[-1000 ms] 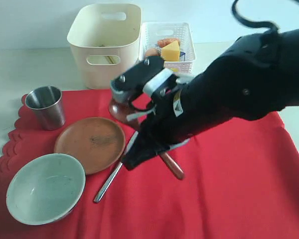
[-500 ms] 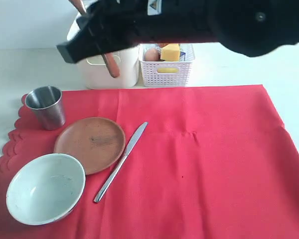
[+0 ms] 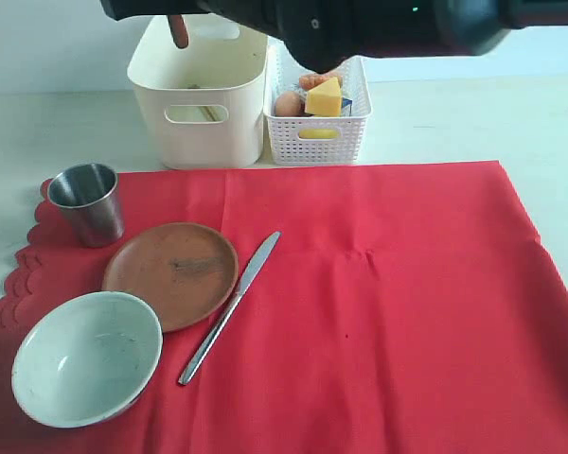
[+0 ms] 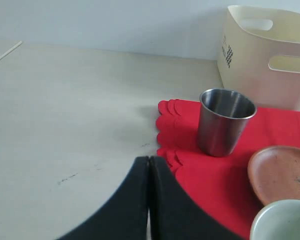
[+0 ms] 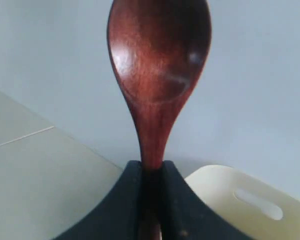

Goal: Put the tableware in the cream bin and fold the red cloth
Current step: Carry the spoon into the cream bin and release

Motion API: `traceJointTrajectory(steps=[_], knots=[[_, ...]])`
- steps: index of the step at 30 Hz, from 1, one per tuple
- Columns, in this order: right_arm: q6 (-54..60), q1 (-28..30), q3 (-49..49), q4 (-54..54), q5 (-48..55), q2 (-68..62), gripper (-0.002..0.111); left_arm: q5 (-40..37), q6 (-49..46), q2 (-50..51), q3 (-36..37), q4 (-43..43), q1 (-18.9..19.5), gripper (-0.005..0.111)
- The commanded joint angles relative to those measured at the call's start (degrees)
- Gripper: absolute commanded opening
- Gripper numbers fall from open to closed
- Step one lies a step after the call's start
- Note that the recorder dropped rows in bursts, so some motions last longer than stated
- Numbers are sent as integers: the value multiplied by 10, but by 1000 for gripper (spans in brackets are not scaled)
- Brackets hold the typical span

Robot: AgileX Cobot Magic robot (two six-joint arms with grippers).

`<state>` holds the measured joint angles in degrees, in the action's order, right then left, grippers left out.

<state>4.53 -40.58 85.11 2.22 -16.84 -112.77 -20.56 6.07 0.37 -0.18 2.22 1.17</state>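
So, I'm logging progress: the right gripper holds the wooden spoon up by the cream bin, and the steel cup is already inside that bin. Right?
Not quite. The exterior view shows the steel cup standing upright on the red cloth, not inside the cream bin. The right gripper does hold the wooden spoon up by the bin.

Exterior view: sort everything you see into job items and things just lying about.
Job: wooden spoon, steel cup, brown plate, bowl, knife, cream bin, red cloth.
Lying about: white basket, egg, cheese wedge, sausage.
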Motion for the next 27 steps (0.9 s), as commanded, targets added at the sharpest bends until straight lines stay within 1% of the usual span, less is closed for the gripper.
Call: traceJointTrajectory(steps=[1,5,8,12,16,19,21,23,27], knots=[[4,21,67,24,-17,-68,0,4,1,-4,2,2,0,0],[20,28,127,24,-17,-130,0,4,1,-4,2,2,0,0],[55,28,170,24,8,-171,0,4,1,-4,2,2,0,0],[105,28,180,24,22,-190,0,4,1,-4,2,2,0,0],[177,28,180,57,41,-190,0,4,1,-4,2,2,0,0],[184,28,180,60,51,-191,0,4,1,-4,2,2,0,0],[184,28,180,61,55,-191,4,4,1,-4,2,2,0,0],[184,28,180,61,62,-191,12,4,1,-4,2,2,0,0],[185,28,180,65,67,-191,32,4,1,-4,2,2,0,0]])
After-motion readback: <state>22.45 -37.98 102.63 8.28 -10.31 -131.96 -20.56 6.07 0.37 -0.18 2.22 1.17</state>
